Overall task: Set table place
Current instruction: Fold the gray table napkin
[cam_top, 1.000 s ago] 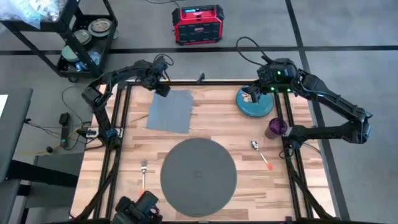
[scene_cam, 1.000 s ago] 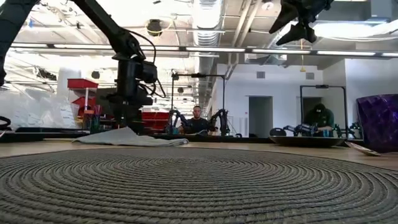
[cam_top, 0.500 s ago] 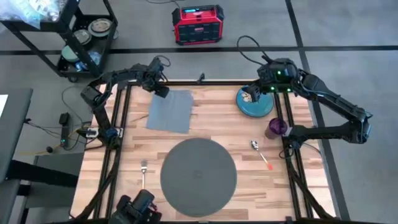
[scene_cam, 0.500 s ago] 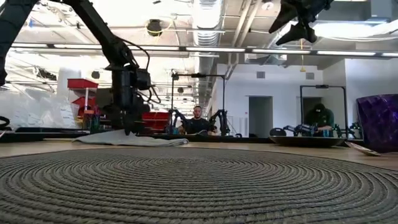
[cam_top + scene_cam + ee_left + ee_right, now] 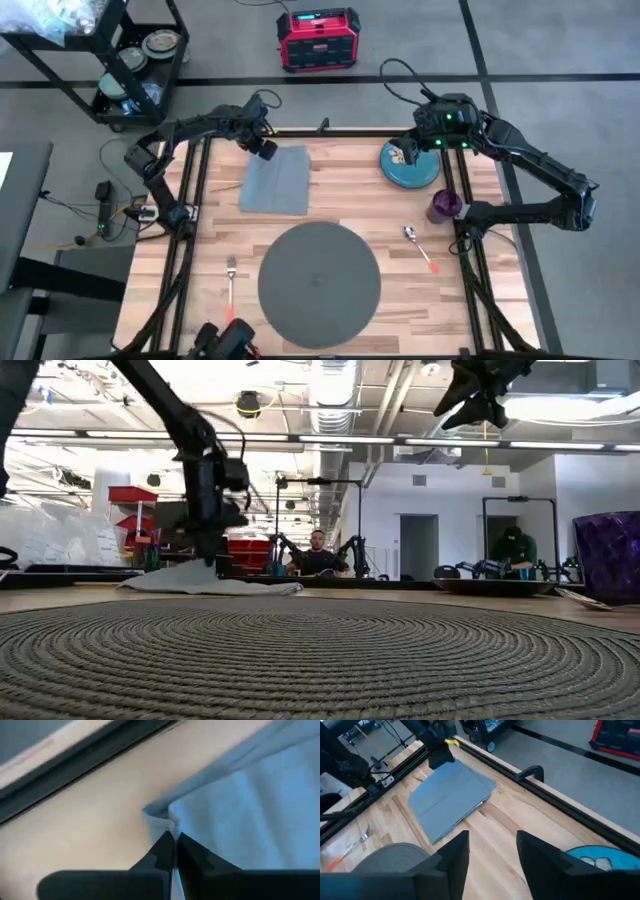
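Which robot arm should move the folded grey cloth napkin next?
The left. Its left gripper is already pinched shut on a corner of the folded grey cloth napkin, while the right gripper hangs open over the round teal plate.

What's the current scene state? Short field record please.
left tool: shut on the napkin corner, far left of the table
right tool: open, above the teal plate
placemat: bare, near centre
fork: left of placemat
spoon: right of placemat
purple cup: right edge
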Available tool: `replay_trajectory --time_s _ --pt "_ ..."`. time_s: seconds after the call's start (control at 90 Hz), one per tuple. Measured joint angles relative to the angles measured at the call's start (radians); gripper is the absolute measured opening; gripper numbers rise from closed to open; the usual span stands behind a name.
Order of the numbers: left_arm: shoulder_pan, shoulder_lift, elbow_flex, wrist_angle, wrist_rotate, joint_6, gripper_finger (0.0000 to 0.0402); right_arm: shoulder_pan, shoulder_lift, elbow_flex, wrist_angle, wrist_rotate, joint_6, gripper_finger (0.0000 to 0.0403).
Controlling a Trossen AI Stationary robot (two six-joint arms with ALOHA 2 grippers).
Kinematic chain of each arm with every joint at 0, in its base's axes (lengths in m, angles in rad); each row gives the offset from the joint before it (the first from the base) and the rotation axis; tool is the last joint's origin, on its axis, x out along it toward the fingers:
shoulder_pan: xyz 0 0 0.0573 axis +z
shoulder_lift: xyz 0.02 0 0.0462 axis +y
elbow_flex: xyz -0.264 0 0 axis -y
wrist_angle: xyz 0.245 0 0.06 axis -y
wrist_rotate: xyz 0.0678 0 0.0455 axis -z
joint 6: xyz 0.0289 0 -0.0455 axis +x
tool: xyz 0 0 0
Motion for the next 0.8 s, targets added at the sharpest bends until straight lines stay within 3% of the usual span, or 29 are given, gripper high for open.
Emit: replay_trajectory --time_s 0.367,0.589,0.8 --pt "-0.240 -0.282 0.015 0.084 -0.005 -0.288 0.0000 0.000 0.000 0.000 -0.003 0.001 -0.003 0.0153" --pt "-0.427 -0.265 0.172 0.163 -0.084 -0.367 0.0000 0.000 0.000 0.000 -0.003 0.000 -0.021 0.0153" --pt "-0.505 -0.159 0.409 0.164 -0.113 -0.320 0.0000 -0.016 0.000 0.000 -0.003 -0.001 -0.024 0.0155"
